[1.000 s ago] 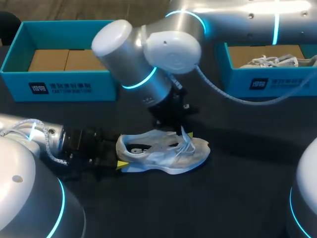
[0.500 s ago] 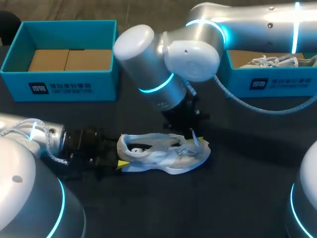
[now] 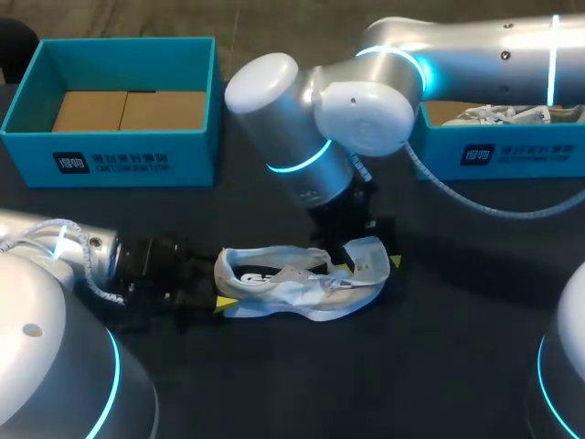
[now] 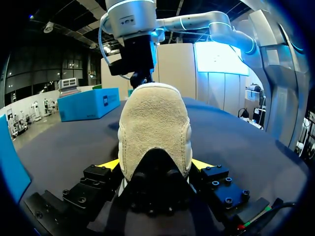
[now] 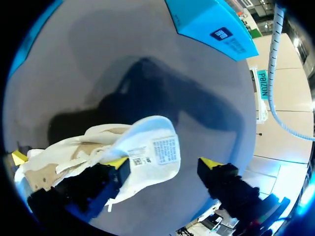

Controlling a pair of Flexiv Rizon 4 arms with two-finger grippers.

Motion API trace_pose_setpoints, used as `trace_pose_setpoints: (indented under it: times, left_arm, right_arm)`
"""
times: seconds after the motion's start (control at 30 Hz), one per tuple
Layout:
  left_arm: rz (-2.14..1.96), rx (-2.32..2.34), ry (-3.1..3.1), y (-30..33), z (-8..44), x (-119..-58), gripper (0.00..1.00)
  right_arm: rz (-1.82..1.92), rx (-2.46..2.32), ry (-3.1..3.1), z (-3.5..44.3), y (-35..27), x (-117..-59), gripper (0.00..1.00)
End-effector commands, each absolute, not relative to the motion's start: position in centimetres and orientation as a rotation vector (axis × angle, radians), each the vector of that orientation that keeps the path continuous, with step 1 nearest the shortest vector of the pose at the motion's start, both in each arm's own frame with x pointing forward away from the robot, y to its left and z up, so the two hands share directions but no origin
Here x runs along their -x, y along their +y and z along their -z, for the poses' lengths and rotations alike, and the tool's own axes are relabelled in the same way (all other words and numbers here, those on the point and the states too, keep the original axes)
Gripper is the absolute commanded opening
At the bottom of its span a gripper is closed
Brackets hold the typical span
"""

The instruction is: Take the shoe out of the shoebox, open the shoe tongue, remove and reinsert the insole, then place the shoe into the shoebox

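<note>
— Where did we have the shoe (image 3: 292, 288)?
— Upright on the dark table (image 3: 439, 347), outside and in front of the blue shoebox (image 3: 137, 160).
— And our claws?
— Our left gripper (image 4: 155, 164) clamped the heel (image 4: 155, 128) from both sides. Our right gripper (image 5: 163, 163) stood spread wide, one finger (image 5: 117, 162) against the raised tongue (image 3: 366, 256).
</note>
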State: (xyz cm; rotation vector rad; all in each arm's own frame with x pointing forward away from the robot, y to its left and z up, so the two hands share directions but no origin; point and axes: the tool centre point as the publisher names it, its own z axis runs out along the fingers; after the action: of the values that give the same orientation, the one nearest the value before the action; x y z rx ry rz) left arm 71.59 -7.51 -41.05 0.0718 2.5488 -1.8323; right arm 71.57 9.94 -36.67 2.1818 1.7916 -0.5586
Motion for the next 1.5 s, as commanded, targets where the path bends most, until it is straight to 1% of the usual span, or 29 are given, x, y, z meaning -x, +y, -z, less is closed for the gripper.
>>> trace_pose_setpoints:
  times: [0.03,0.33,0.9,1.27,1.5]
  left_arm:
    - [1.831,-0.074,2.550,-7.4,41.1,-71.6,0.00]
    - [1.831,-0.074,2.550,-7.4,41.1,-71.6,0.00]
    - [1.831,-0.074,2.550,-7.4,41.1,-71.6,0.00]
    - [1.831,-0.074,2.550,-7.4,41.1,-71.6,0.00]
    - [1.831,-0.074,2.550,-7.4,41.1,-71.6,0.00]
  right_arm:
    - [0.455,-2.355,1.518,36.3,10.4,-71.2,1.00]
    - [0.279,-2.217,1.756,33.3,12.5,-71.8,1.00]
    - [0.085,-1.939,1.996,27.3,15.7,-73.1,1.00]
    - [-0.027,-1.738,2.197,25.5,18.9,-73.2,1.00]
    - [-0.157,-1.408,2.407,25.0,20.9,-72.9,1.00]
